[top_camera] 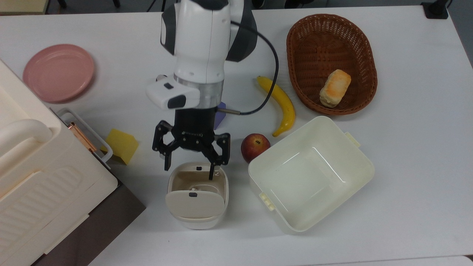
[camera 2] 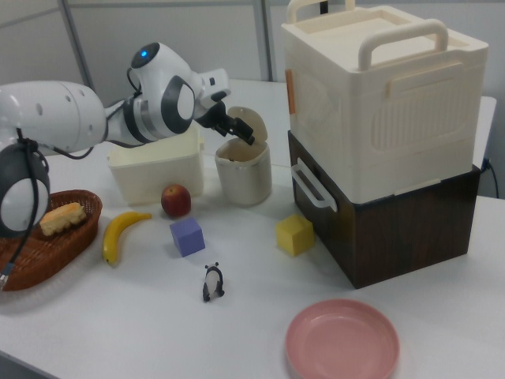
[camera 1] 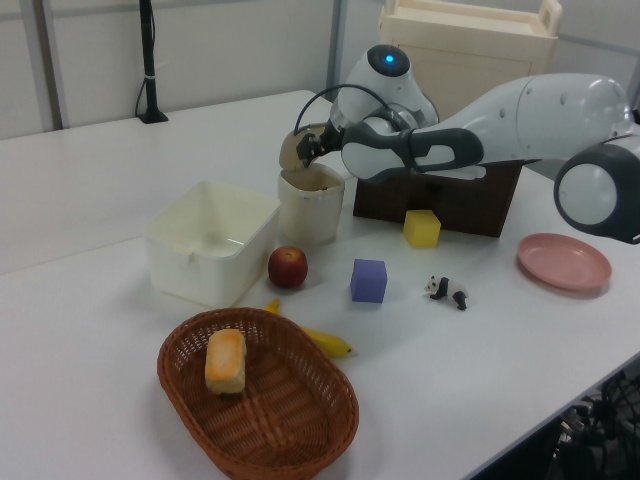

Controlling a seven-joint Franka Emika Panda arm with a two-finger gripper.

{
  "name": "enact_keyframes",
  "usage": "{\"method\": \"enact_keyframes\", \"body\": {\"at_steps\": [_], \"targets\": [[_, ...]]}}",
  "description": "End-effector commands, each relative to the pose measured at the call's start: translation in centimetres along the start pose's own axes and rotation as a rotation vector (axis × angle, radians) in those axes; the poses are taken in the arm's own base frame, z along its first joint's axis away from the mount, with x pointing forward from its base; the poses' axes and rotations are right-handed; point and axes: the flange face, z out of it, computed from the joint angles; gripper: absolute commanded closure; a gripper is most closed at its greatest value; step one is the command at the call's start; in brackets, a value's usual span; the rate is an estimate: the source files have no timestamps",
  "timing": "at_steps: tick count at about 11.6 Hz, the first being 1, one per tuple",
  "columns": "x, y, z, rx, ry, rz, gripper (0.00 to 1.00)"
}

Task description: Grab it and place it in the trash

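The arm (top_camera: 201, 44) reaches over the table (top_camera: 406, 166). Its gripper (top_camera: 189, 168) hovers above the bin (top_camera: 197, 218), fingers (top_camera: 211, 171) spread and empty, lid (top_camera: 194, 204) flipped up. The paper (top_camera: 196, 188) sits inside the bin, barely visible.

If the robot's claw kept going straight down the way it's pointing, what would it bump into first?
Probably the trash: the open gripper points down over its opening, so it would likely enter the beige inside, though depth is hard to judge.
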Motion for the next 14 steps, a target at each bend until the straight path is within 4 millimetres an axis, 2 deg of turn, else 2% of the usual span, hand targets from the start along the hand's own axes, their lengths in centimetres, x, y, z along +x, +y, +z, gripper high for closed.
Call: {"method": "enact_keyframes", "body": {"at_steps": [1,3,6,9,11,12,14], "targets": [[-1.3,0.5,-6.0,-0.011,0.006,-0.028,0.00],[-2.4,1.0,-8.5,-0.035,-0.025,-0.034,0.00],[-3.2,2.1,-14.1,-0.124,-0.225,0.008,0.00],[-5.3,2.5,-19.0,-0.073,-0.462,-0.055,0.00],[-6.1,3.5,-22.0,-0.061,-0.539,-0.030,0.00],[-6.7,4.2,-23.2,-0.048,-0.587,-0.006,0.00],[-7.8,5.0,-24.0,-0.022,-0.671,-0.075,0.00]]}}
